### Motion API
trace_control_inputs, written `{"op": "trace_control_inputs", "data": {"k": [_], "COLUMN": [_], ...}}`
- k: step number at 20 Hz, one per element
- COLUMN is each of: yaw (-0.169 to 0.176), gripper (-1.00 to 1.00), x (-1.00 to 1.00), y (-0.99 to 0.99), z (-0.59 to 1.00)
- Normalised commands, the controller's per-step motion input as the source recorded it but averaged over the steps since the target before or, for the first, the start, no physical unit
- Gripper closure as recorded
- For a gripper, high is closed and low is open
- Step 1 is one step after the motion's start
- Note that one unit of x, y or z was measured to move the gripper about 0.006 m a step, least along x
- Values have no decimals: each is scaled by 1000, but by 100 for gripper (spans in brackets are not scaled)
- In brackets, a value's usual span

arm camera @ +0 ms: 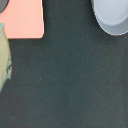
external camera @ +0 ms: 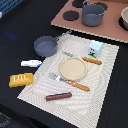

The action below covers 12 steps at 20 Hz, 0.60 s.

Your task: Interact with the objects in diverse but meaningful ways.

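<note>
- Table (external camera: pixel 20 30): dark surface carrying everything; no arm visible in the exterior view, so the pincer is out of sight there; going by the wrist view, it is part open.
- Salmon board (external camera: pixel 107 27): on the far side of the placemat, holding the grey pot (external camera: pixel 93 14) and dark round discs; reads as a toy hob, pot parked on a burner.
- Striped placemat (external camera: pixel 100 90): landmark for the rest; laid out like a table setting.
- Grey saucepan (external camera: pixel 46 47): at the placemat's far corner towards the exterior view's left, handle reaching over the mat; upright and open.
- Tan plate (external camera: pixel 73 67): mid-placemat, nothing on it; probably the intended serving spot.
- Yellow block (external camera: pixel 21 79): off the placemat, on the exterior view's left, lying flat.
- Brown sausage stick (external camera: pixel 58 96): on the placemat's near part, flat.
- Fork with orange handle (external camera: pixel 70 82): just beside the plate, on its near side.
- White tube (external camera: pixel 31 63): off the placemat, between saucepan and yellow block.
- Pale blue carton (external camera: pixel 95 48): upright at the placemat's far edge.
- Wrist view: dark table, a pink slab corner (arm camera: pixel 22 20) and a pale round rim (arm camera: pixel 112 17); judgement: camera sits well above the board area, well apart from the placemat items; no object engaged yet.
</note>
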Motion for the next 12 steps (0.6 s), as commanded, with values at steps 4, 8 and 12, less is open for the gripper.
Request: {"op": "trace_control_inputs", "data": {"k": [4,8,12], "yaw": [-2,0,3], "gripper": [-100,-100,-100], "x": [91,107,116], "y": [-374,-616,-862], "z": [0,-4,-14]}}
